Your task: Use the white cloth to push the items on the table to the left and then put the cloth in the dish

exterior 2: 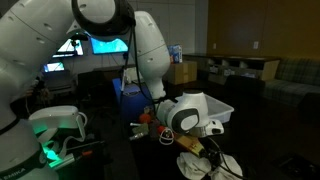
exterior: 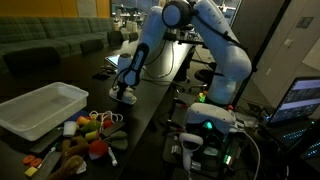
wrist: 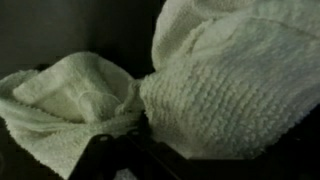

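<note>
The white cloth [wrist: 215,85] fills the wrist view, bunched in thick folds, with a bulge on each side of the dark fingers of my gripper [wrist: 190,160]. In both exterior views the gripper [exterior: 125,86] [exterior 2: 205,140] is down at the dark table, starting to close on the cloth [exterior: 124,98] [exterior 2: 212,163]. The white rectangular dish [exterior: 40,108] [exterior 2: 222,106] stands on the table apart from the cloth. A heap of several small colourful items [exterior: 85,138] [exterior 2: 150,122] lies between the dish and the cloth.
The dark table [exterior: 150,95] has its edge close beside the cloth. A stand with green lights [exterior: 205,125] [exterior 2: 55,135] and cables is off the table. A laptop [exterior: 300,98] and sofas [exterior: 50,40] are further away.
</note>
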### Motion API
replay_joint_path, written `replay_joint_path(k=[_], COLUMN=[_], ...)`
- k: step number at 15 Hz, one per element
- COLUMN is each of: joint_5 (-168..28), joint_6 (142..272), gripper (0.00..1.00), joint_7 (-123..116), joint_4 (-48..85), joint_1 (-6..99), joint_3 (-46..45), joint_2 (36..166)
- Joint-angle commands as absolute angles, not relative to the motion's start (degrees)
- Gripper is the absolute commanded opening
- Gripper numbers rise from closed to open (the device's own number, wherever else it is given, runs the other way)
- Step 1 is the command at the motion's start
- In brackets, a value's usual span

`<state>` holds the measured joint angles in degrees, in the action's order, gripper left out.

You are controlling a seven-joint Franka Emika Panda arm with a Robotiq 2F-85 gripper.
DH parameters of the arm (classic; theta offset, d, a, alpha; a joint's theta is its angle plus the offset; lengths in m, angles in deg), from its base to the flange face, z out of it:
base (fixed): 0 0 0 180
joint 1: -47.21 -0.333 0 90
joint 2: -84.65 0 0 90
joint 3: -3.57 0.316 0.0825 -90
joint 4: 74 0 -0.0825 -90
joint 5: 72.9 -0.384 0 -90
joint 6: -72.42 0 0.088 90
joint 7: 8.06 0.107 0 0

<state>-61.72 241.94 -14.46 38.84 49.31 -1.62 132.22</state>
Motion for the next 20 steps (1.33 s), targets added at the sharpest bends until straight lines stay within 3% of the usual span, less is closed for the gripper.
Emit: replay_joint_path(k=[1,8,10,20], joint_5=[-64.2,-67.0,-67.2,-68.3], joint_6=[237.0,234.2,234.9,235.5], gripper=[0.57,0.04,0.0,0.01], joint_7=[-18.8,-23.3,-23.2,-21.0], joint_4=[35.8,38.9,40.1,43.8], joint_1=[55.4,59.5,58.9,51.0], joint_3=[4.8,12.1,13.1,20.5], joint_2=[135.0,134.5,134.1,133.6])
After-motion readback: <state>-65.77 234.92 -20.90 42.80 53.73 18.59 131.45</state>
